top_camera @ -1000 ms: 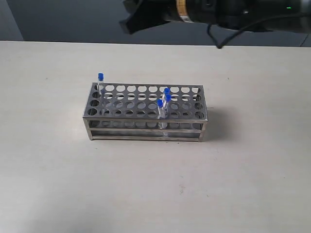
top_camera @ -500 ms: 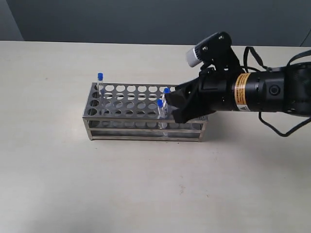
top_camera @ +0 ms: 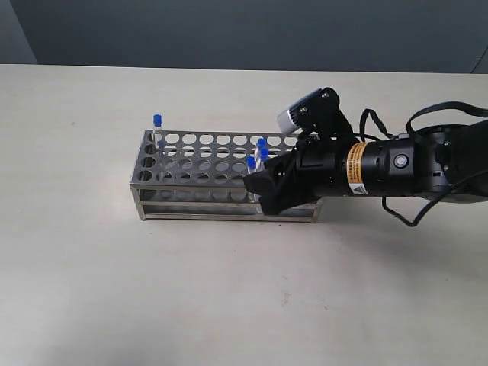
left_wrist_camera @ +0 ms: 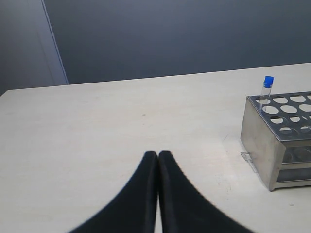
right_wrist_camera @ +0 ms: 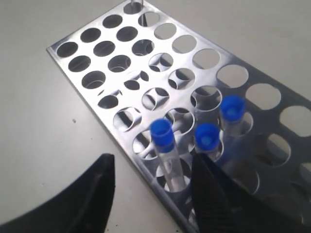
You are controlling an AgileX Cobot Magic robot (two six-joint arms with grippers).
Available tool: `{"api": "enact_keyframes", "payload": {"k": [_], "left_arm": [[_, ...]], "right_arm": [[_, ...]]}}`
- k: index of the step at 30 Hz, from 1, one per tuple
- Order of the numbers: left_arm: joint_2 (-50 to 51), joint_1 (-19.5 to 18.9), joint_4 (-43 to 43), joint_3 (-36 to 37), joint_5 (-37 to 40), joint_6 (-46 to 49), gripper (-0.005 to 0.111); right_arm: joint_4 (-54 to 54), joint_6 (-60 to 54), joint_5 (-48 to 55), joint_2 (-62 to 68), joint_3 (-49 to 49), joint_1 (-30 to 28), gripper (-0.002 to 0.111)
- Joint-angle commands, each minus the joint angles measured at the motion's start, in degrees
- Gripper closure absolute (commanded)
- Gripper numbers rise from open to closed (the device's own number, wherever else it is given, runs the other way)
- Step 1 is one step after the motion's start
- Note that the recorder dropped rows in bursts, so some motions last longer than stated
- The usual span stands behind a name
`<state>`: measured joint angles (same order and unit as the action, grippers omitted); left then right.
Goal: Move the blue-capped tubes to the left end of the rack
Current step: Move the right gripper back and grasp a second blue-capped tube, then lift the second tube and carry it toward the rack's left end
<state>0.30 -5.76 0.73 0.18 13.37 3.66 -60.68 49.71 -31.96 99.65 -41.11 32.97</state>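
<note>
Three blue-capped tubes [right_wrist_camera: 206, 136] stand upright, caps up, in the rack [top_camera: 229, 185], the front one between the part-open, empty jaws of the right gripper [right_wrist_camera: 153, 162].

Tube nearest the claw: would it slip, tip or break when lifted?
The tube looks thin and clear, so probably light and, if glass, fragile under a tight squeeze. Its smooth wall may be slippery. Standing in a rack hole, it likely won't tip; lying loose it might roll.
</note>
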Motion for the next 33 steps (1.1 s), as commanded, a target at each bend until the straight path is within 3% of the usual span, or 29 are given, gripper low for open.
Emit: {"api": "enact_keyframes", "payload": {"k": [1, 20, 23, 29, 33], "left_arm": [[-0.3, 0.13, 0.45, -0.18, -0.23, -0.03, 0.106], [-0.3, 0.13, 0.34, -0.18, -0.23, -0.03, 0.106], [-0.3, 0.13, 0.34, -0.18, -0.23, -0.03, 0.106], [-0.3, 0.13, 0.34, -0.18, -0.23, -0.03, 0.106], [-0.3, 0.13, 0.34, -0.18, -0.23, -0.03, 0.106]], "right_arm": [[5.03, -4.42, -0.33, -0.01, 0.22, -0.22, 0.061], [8.78, -6.73, -5.55, 5.41, -0.83, -0.22, 0.064], [8.78, -6.73, -5.96, 5.41, -0.83, -0.22, 0.075], [8.78, -6.73, -6.23, 5.41, -0.83, -0.22, 0.109], [8.11, -6.49, -6.46, 5.05, -0.83, -0.22, 0.109]]}}
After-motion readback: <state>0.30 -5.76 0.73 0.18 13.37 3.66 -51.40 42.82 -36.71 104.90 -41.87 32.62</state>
